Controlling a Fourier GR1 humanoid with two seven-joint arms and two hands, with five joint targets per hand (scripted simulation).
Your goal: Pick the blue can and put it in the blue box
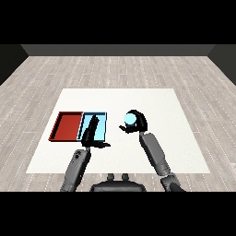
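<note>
A white desk (138, 152) stands on a grey plank floor (118, 69), with bare surface along its far and right edges. The red tray (66, 126) and light blue tray (102, 125) lie touching near the left edge. The right hand (138, 123) curls its fingers round the blue can (130, 119), pale blue and round-topped, right of the trays. The left hand (91, 131), fingers straight, reaches over the blue tray.
</note>
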